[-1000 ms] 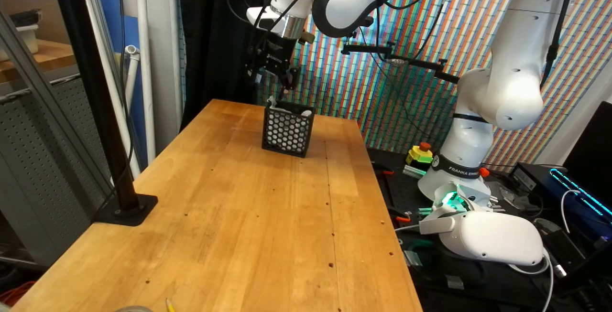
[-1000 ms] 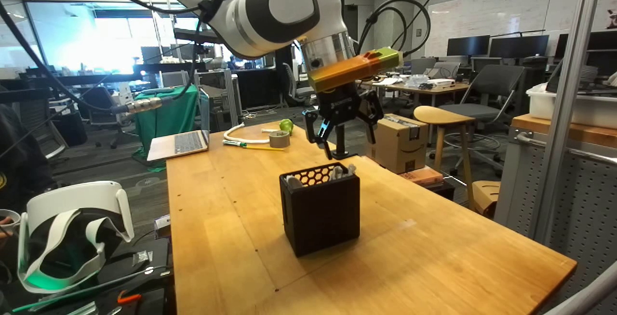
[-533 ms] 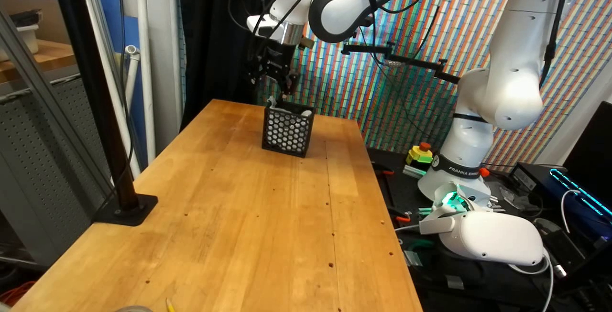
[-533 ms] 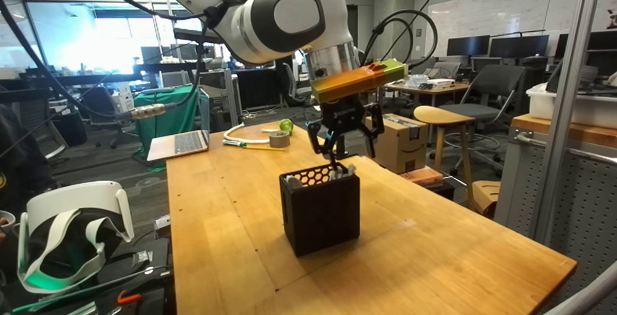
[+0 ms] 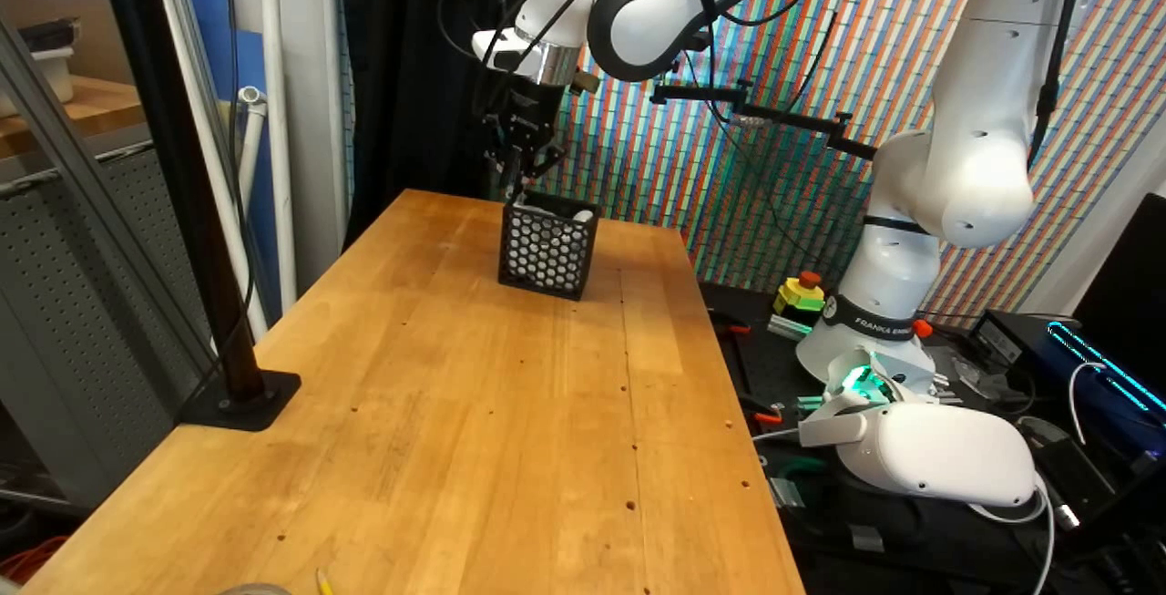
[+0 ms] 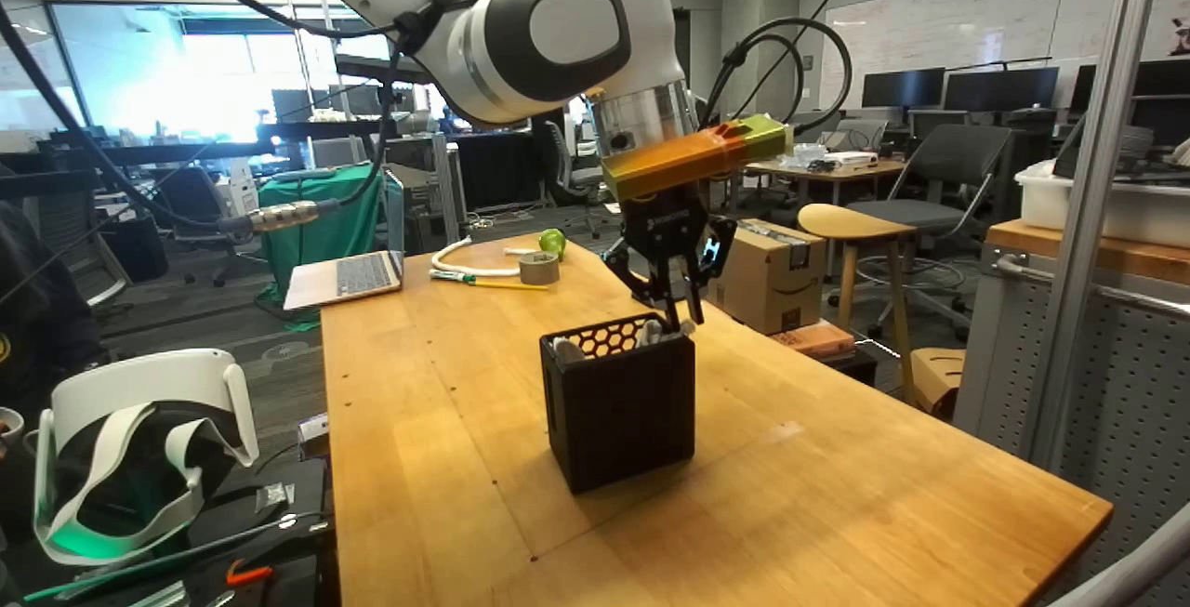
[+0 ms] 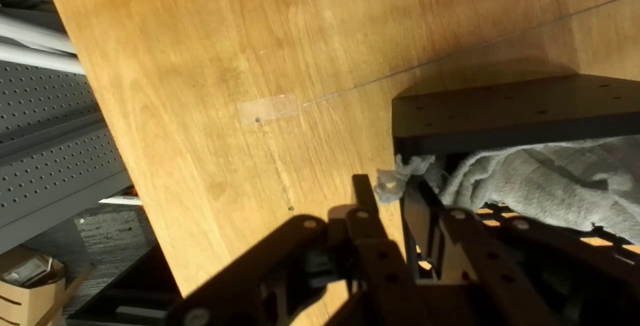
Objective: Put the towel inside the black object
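Observation:
The black box [image 6: 625,416], with honeycomb holes in a side [image 5: 503,249], stands upright on the wooden table. A grey towel [image 7: 545,181] lies bunched inside it, and a thin ragged end [image 7: 389,191] sticks out over one corner. My gripper [image 7: 391,182] points down at that corner, fingers drawn close together but still apart. The ragged end sits between the fingertips, with a slim gap showing beside the left finger [image 7: 362,188]. The right finger [image 7: 419,206] is by the box's inner edge. Whether it touches the towel is unclear.
Farther along the table [image 6: 446,458] lie a tape roll [image 6: 539,268], a yellow pencil [image 6: 511,286], a white tube [image 6: 456,263] and a laptop [image 6: 358,277]. A black post [image 5: 239,385] rises from the table's edge. A cardboard box [image 6: 767,282] stands beyond the table.
The arm has come down toward the box's corner. My fingers, wide apart before, have moved much closer together around the towel's end. The box has hardly moved.

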`<state>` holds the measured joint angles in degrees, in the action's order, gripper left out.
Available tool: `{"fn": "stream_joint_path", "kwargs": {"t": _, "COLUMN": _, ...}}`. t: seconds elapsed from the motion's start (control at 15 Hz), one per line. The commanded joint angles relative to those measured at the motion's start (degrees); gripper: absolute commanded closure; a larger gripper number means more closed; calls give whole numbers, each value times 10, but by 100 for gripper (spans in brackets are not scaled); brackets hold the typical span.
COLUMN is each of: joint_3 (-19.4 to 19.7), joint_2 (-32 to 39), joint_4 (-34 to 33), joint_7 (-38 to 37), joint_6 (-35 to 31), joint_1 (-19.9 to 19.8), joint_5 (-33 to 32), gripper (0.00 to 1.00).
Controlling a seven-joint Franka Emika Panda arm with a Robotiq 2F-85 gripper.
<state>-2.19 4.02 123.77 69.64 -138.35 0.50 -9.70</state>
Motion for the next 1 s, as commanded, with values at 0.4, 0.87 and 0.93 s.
{"fn": "stream_joint_path", "kwargs": {"t": 0.4, "joint_3": -2, "joint_2": -15, "joint_4": 9, "joint_7": 13, "joint_6": -2, "joint_1": 0, "joint_5": 11, "gripper": 94}}
{"fn": "stream_joint_path", "kwargs": {"t": 0.87, "joint_3": -20, "joint_2": -51, "joint_4": 44, "joint_7": -10, "joint_6": -10, "joint_1": 23, "joint_5": -22, "gripper": 95}}
{"fn": "stream_joint_path", "kwargs": {"t": 0.93, "joint_3": -22, "joint_2": -55, "joint_4": 46, "joint_7": -10, "joint_6": -7, "joint_1": 26, "joint_5": -23, "gripper": 95}}
